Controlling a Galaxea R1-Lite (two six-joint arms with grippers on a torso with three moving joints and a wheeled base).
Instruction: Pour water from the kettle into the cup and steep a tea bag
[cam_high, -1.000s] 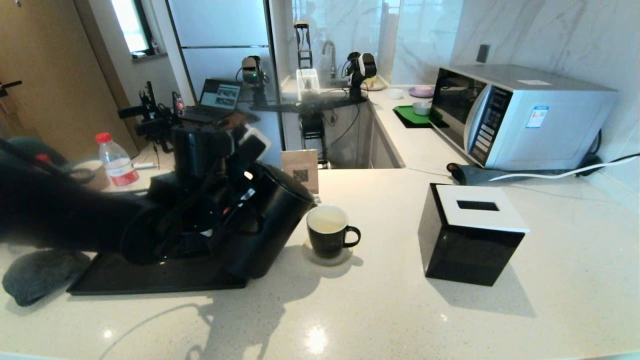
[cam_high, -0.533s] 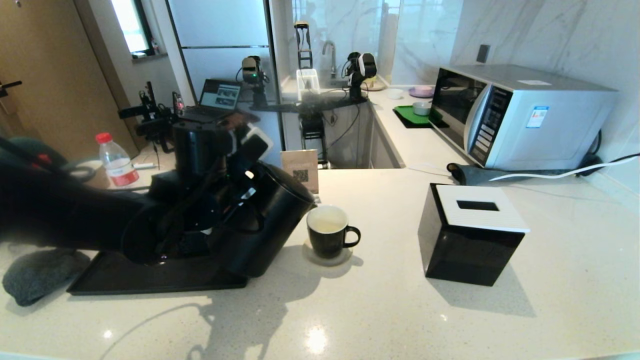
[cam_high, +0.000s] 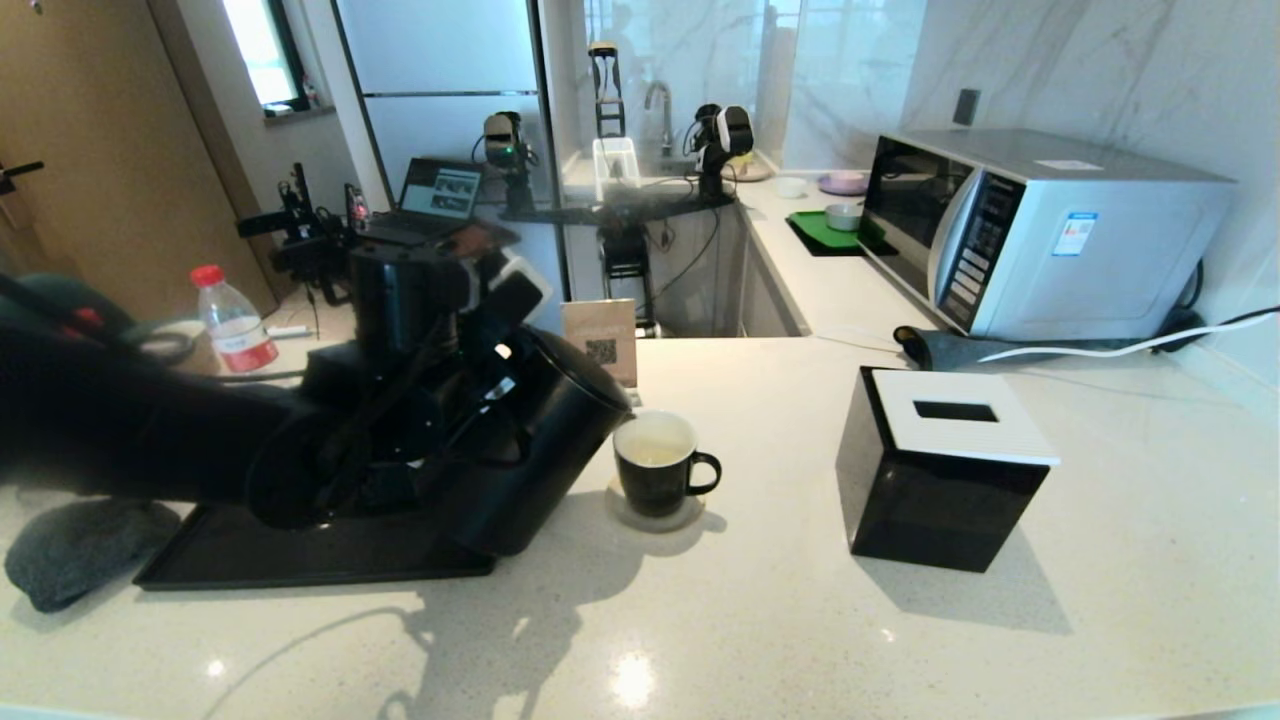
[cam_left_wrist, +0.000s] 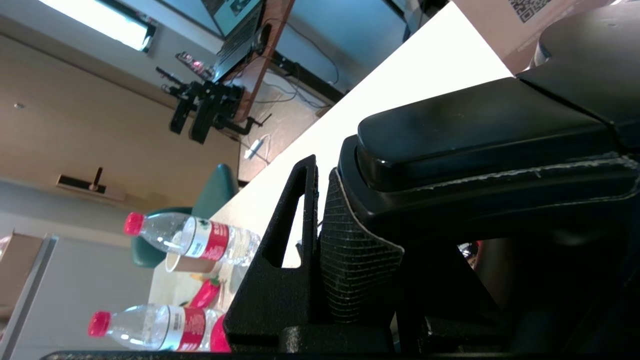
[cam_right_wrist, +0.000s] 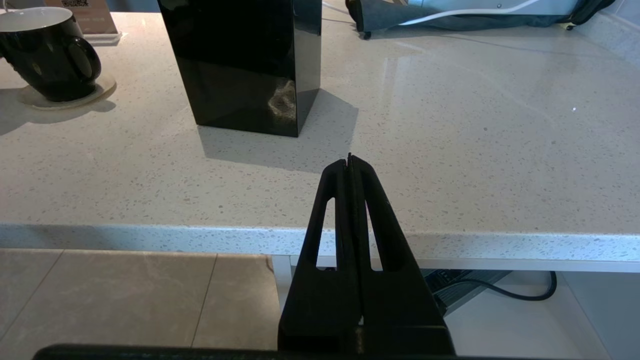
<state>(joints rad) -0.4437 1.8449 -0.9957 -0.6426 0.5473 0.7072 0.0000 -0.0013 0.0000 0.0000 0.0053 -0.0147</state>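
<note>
The black kettle (cam_high: 545, 440) hangs tilted above the tray's right end, its spout close over the left rim of the cup (cam_high: 655, 465). My left gripper (cam_high: 470, 395) is shut on the kettle's loop handle (cam_left_wrist: 475, 130), and one ribbed finger pad (cam_left_wrist: 350, 250) presses against it. The cup is a black mug with a cream interior, standing on a round coaster (cam_high: 692, 517); it also shows in the right wrist view as the cup (cam_right_wrist: 47, 55). My right gripper (cam_right_wrist: 349, 159) is shut and empty, parked just before the counter's front edge. The tea bag is out of view.
A black tray (cam_high: 300, 560) lies under the kettle. A black tissue box (cam_high: 940, 470) stands right of the cup. A microwave (cam_high: 1040, 230) is at the back right, a QR card (cam_high: 600, 340) behind the cup, a water bottle (cam_high: 232, 325) and grey cloth (cam_high: 70, 560) at left.
The left arm and tilted kettle have edged very slightly toward the cup. The right arm has not moved.
</note>
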